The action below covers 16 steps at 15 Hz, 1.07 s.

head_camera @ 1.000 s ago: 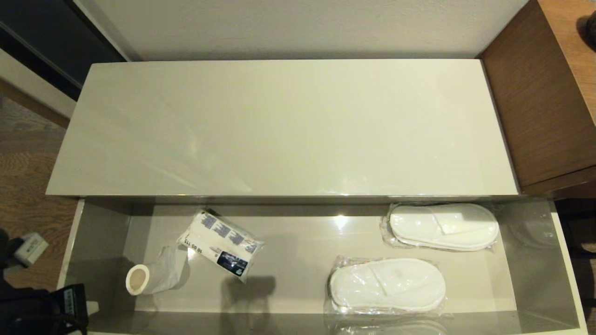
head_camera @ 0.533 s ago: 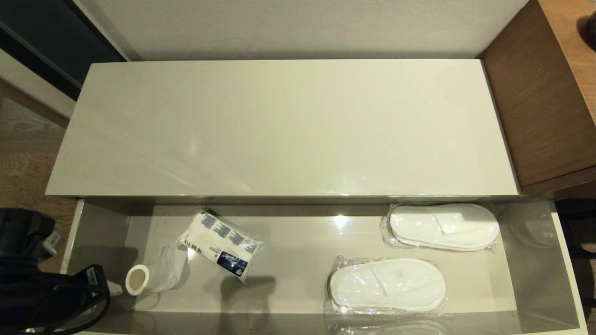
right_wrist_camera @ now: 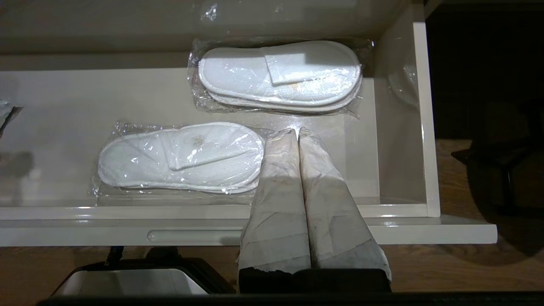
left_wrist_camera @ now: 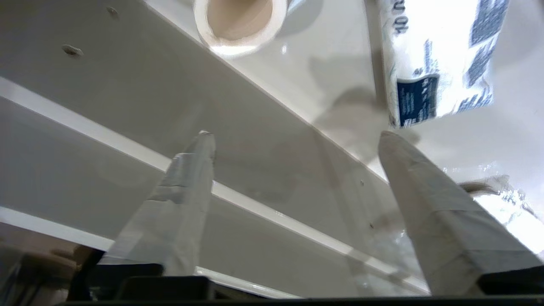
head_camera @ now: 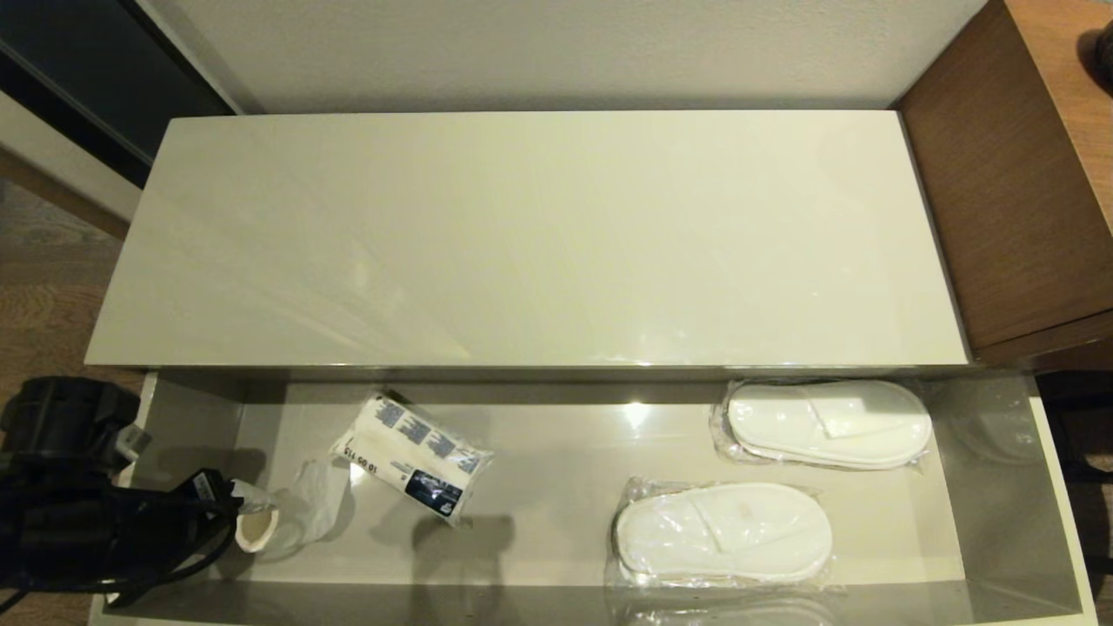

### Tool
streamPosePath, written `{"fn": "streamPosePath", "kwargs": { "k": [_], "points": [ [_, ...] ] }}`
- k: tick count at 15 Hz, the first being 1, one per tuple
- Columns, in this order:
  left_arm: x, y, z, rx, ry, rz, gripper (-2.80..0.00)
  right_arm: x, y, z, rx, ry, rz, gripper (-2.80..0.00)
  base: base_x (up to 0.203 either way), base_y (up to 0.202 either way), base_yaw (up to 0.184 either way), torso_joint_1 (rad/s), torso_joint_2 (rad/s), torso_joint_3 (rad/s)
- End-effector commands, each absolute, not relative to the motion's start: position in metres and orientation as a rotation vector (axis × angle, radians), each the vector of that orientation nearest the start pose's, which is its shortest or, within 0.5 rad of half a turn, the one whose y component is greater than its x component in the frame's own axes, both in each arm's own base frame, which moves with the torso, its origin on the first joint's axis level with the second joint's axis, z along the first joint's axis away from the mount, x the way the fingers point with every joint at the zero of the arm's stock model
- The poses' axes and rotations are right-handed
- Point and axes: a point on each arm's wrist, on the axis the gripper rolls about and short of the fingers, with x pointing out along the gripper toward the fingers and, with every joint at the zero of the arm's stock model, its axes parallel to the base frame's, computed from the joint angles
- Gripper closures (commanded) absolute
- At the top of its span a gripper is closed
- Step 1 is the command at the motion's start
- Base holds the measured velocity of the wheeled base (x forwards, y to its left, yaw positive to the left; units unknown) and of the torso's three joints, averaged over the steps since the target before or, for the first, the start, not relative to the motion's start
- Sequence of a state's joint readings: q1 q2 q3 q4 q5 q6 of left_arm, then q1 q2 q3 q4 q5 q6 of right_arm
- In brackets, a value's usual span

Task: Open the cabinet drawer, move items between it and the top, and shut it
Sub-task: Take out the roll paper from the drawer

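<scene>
The cabinet drawer (head_camera: 556,474) is pulled out below the glossy beige top (head_camera: 522,243), which is bare. A toilet-paper roll (head_camera: 261,529) lies at the drawer's left end, its cardboard core facing the left. My left gripper (head_camera: 235,502) reaches in over the drawer's left wall and hangs right at the roll. The left wrist view shows the left gripper (left_wrist_camera: 296,136) open and empty, with the roll (left_wrist_camera: 238,21) ahead of the fingertips. Two slipper packs (head_camera: 826,423) (head_camera: 722,530) lie at the right. My right gripper (right_wrist_camera: 297,131) is shut, parked in front of the drawer.
A white packet with blue printing (head_camera: 413,456) lies just right of the roll. A brown wooden desk (head_camera: 1017,174) stands against the cabinet's right end. A white wall runs behind, and wood floor (head_camera: 52,304) shows at the left.
My left arm has come in from the lower left corner and moved right, over the drawer's left wall to the roll. Nothing in the drawer has moved.
</scene>
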State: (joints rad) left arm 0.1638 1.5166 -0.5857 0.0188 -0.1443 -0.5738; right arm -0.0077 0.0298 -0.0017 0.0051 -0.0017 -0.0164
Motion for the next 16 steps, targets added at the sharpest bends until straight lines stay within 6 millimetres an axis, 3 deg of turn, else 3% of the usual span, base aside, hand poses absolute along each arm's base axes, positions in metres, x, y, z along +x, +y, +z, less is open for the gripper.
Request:
{"fn": "streamPosePath", "kwargs": {
  "k": [1,6,12,16],
  "points": [
    [0.214,0.032,0.113,-0.684,0.928,0.293,-2.80,-0.020,0.000,0.076,-0.017,0.036,-0.009,0.00,0.000,0.000,0.000,0.000,0.00,0.000],
    [0.224,0.034,0.108,-0.684,0.904,0.283,-2.80,-0.020,0.000,0.076,-0.017,0.035,-0.009,0.00,0.000,0.000,0.000,0.000,0.00,0.000],
    [0.212,0.027,0.141,-0.685,0.758,0.149,-2.80,-0.021,0.000,0.076,-0.017,0.035,-0.009,0.00,0.000,0.000,0.000,0.000,0.00,0.000],
    [0.215,0.027,0.146,-0.681,0.734,0.148,-2.80,-0.020,0.000,0.076,-0.017,0.036,-0.009,0.00,0.000,0.000,0.000,0.000,0.00,0.000]
  ]
}}
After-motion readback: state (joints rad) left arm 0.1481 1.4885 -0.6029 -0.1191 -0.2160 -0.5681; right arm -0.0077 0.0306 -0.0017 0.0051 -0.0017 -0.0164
